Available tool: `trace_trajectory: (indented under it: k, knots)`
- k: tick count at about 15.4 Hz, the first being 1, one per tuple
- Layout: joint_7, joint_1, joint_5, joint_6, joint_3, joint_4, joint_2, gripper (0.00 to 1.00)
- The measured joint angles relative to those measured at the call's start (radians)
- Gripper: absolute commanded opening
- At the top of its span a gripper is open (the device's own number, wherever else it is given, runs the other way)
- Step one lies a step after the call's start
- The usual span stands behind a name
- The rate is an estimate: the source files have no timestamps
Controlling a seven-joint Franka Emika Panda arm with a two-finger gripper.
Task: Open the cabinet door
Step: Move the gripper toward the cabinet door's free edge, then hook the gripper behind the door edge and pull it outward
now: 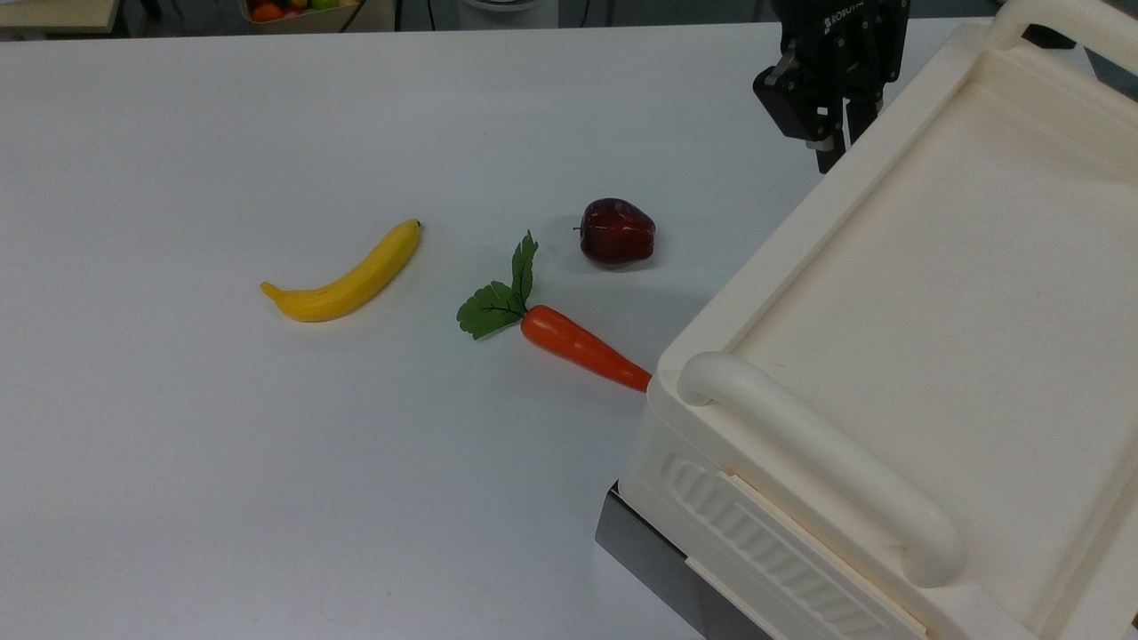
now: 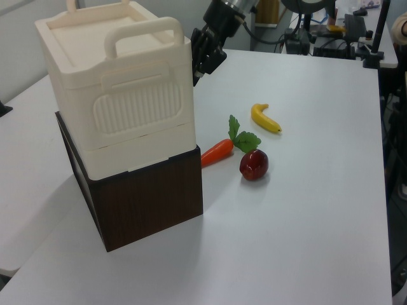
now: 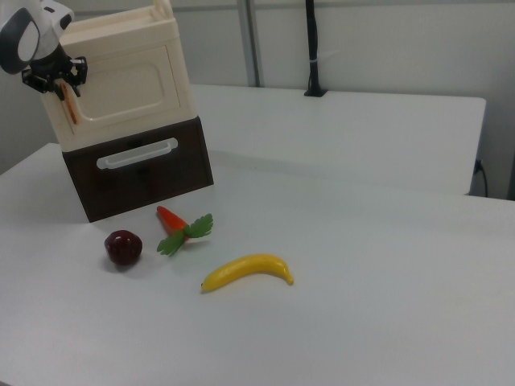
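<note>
Beside the cabinet [image 2: 121, 95], carrot [image 1: 582, 347], apple [image 1: 617, 231], banana [image 1: 347, 276] on table [image 1: 267, 489]

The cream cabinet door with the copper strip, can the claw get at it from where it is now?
Probably yes. The claw sits right at the copper-stripped edge of the flat cream plastic cabinet door, with nothing between them; the toy fruit lies lower on the white table.

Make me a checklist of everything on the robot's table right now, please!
Surface: white table, mostly bare.
Job's things: cream cabinet on a dark brown box; cabinet door shut, copper strip at its edge.
Clutter: banana, carrot, dark red apple.
Grippers: gripper at the door's strip edge.
Cables: black cable at the wall.
Surroundings: fruit tray beyond the table.
</note>
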Motion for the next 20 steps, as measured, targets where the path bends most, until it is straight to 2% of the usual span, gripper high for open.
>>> trace_trajectory:
  k: [3, 10, 15, 18, 19, 20]
  knots:
    - [0.000, 0.003, 0.000, -0.017, 0.006, 0.000, -0.004, 0.07]
    - [0.002, 0.001, 0.002, -0.039, 0.006, 0.007, -0.004, 0.07]
    - [0.000, -0.006, 0.002, -0.138, -0.006, 0.025, -0.018, 0.07]
    - [-0.002, -0.013, 0.000, -0.171, -0.008, 0.025, -0.026, 0.15]
    - [-0.002, -0.015, -0.001, -0.179, -0.009, 0.025, -0.028, 0.23]
    - [-0.002, -0.016, -0.001, -0.188, -0.010, 0.025, -0.030, 0.28]
